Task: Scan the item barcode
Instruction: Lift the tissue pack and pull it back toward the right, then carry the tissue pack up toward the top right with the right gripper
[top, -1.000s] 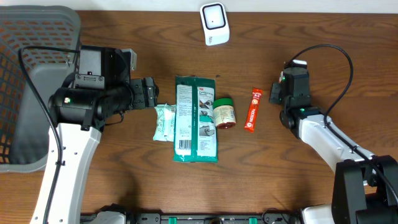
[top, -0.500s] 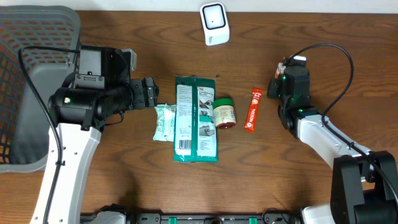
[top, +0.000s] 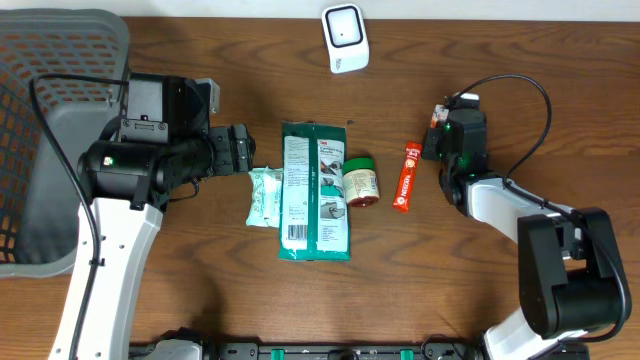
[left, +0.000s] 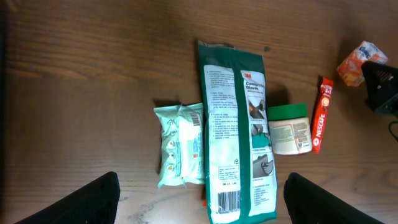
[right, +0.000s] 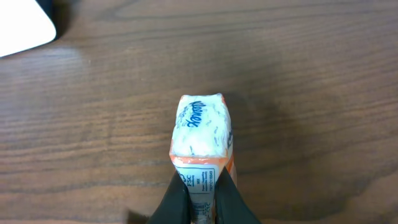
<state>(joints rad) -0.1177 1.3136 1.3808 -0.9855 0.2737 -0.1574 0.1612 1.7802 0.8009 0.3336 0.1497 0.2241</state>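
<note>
From overhead, a white scanner (top: 345, 38) sits at the far edge of the tabletop (top: 520, 60), and a grey basket (top: 60, 45) fills the left corner. The left claw (top: 243, 150) hangs just left of a row of goods: a pale wipes pack (top: 265, 195), a long green glove pack (top: 316, 190), a jar (top: 360, 182) with a green lid, and a red coffee stick (top: 407, 177). The right claw (top: 437, 140) stands just right of the stick, well apart from the scanner; its load hardly shows here.

In the left wrist view, the left claw's fingers (left: 87, 202) sit far apart at the lower corners, gaping wide and holding nothing. The glove pack carries a "3M" logo and a barcode at its near end. The stick reads "NESCAFE". The jar's label is too small to read. At the right edge an orange and white tissue pack (left: 356, 62) sits at the right claw's tip.

In the right wrist view, the right claw is pinched tight on the tissue pack's lower end, above the tabletop. "Kleenex" is printed in blue on top, with "FSC" near the fingers.
</note>
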